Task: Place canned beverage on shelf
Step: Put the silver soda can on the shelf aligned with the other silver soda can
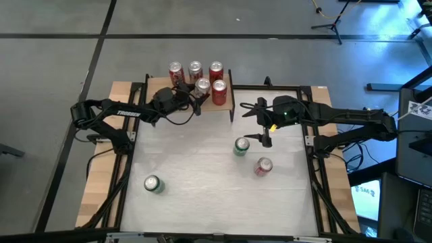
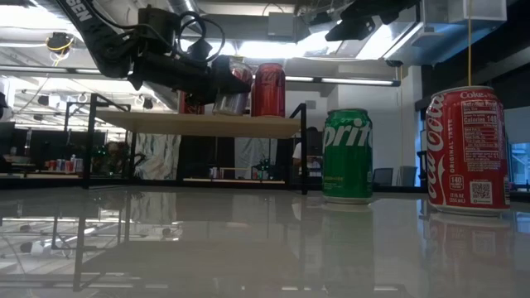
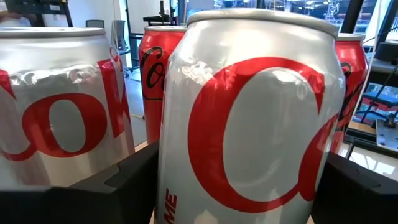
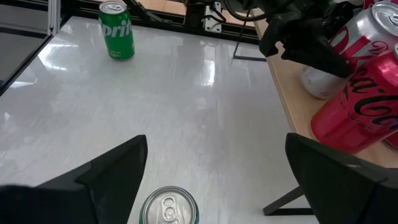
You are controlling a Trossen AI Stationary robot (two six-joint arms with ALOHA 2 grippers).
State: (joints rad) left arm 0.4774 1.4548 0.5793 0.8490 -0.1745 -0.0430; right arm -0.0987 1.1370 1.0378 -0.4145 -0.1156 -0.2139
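Observation:
The shelf, a light-wood board on thin black legs, stands at the table's far edge and also shows in the low view. On it stand a few red and silver cans. My left gripper is over the shelf, shut on a silver and red can. My right gripper is open and empty, well above a green can standing on the table. Its fingers are spread wide, with the can's top below them. My left gripper pinches the silver can's side wall between its two fingers, one on each side at about mid height. The fingers come roughly level from the table's left. The can stands upright on the shelf board.
A red can stands on the table near the right edge, close to the green one. Another green can stands near the front left. A red can stands on the shelf right next to the held can.

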